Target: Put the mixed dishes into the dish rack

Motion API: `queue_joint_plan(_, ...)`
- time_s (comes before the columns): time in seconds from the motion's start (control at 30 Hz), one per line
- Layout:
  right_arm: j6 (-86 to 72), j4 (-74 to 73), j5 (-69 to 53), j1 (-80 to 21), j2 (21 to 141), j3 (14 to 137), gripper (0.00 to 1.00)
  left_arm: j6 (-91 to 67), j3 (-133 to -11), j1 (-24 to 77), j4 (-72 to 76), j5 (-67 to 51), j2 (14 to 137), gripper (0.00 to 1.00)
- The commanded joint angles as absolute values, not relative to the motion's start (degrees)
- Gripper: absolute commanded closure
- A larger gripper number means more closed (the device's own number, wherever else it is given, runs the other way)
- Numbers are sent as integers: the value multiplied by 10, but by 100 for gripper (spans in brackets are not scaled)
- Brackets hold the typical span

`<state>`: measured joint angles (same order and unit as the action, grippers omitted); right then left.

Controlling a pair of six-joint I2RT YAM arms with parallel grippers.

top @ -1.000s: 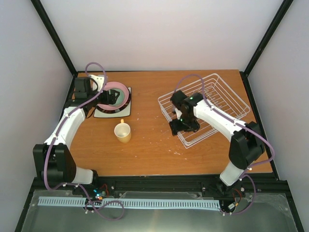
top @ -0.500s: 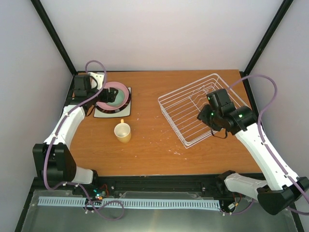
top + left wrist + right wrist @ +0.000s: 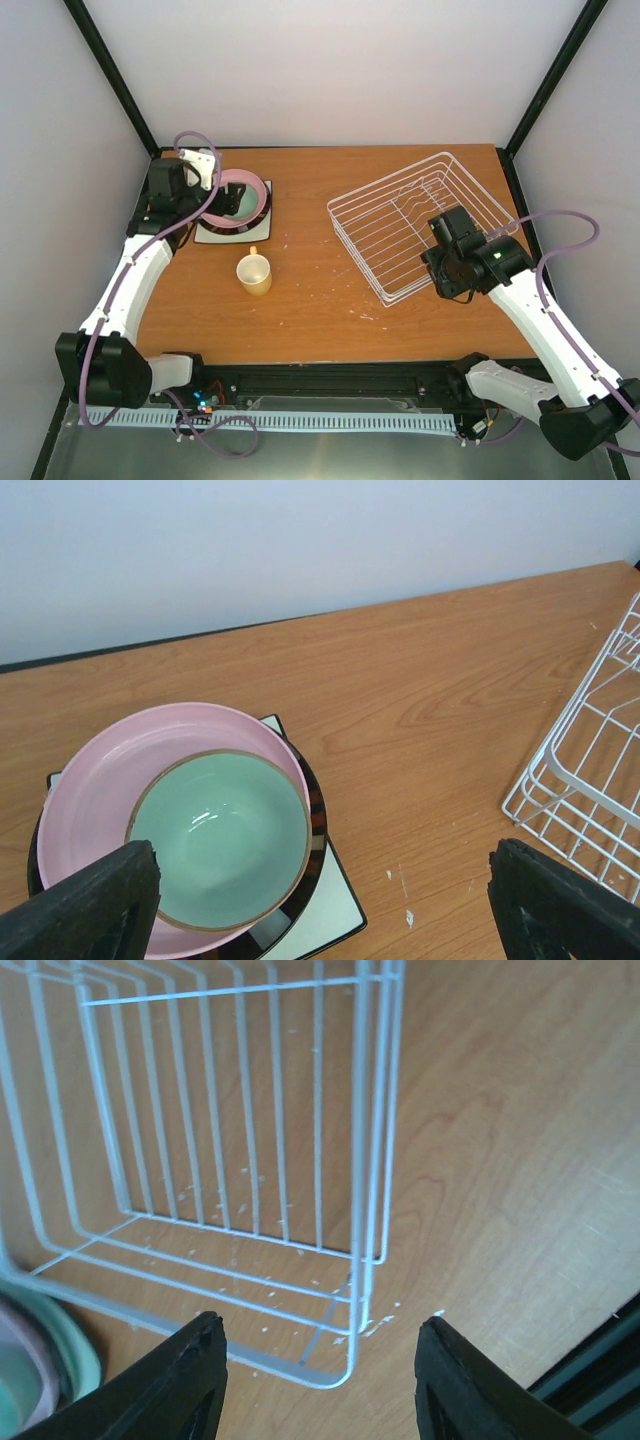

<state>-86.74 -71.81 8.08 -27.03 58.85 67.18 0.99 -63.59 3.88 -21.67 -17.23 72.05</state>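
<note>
**A:** While both arms hang over the table, where is the dish rack?

**B:** On the right half, flat on the wood and turned at an angle. Well apart from the dishes.

**A:** Dishes?

**B:** One stack at the far left. The white square plate is at the bottom, with the black-rimmed round plate on it and the pink round plate on that. The mint-green bowl sits inside the pink one. The pale yellow mug stands upright on the table, on the near side of the stack and not touching it.

**A:** Grippers?

**B:** The left gripper is over the stack, jaws spread wide and holding nothing. The right gripper is above the rack's near corner, about half open and empty.
</note>
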Motion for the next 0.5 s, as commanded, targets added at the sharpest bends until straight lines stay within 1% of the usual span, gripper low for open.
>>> queue_joint_plan(0.0, -950, -718, 81, -269, 591, 624, 49, 21, -624, 40, -198, -174, 699, 10)
queue_joint_plan(0.27, -968, -679, 108, -260, 626, 596, 47, 20, -617, 40, -194, -179, 691, 10)
queue_joint_plan(0.47, -968, -635, 97, -238, 656, 574, 47, 23, -614, 40, -194, -170, 690, 10)
